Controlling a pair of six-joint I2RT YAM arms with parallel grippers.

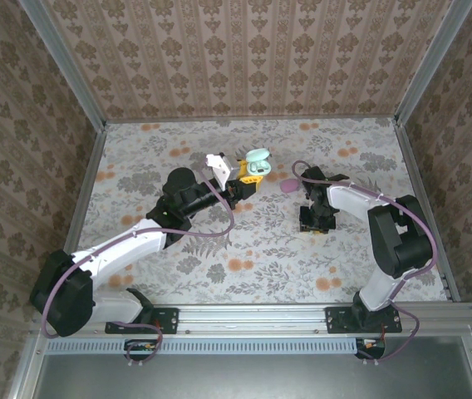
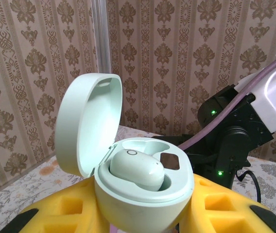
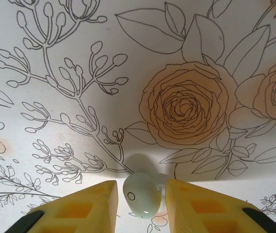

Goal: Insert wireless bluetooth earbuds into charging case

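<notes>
Your right gripper (image 3: 142,188) straddles the loose mint earbud (image 3: 141,196) on the table (image 3: 55,39), jaws narrowly apart, not pinching yet. It looks slick and rounded; squeeze off-centre and it could squirt away. Your left gripper (image 2: 145,194) clamps the open case (image 2: 87,124).

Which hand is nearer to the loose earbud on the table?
Right. The right hand straddles the earbud; the left hand holds the open case farther off.

Walls (image 1: 244,58): beige-brown damask wallpaper on three sides.
Corner posts (image 1: 63,62): bare metal, slanting up from the rear table corners.
Table cover (image 1: 261,249): pale, with grey foliage and orange flowers.
Near-edge rail (image 1: 253,316): silver metal.
Light: even, with soft shadows.
</notes>
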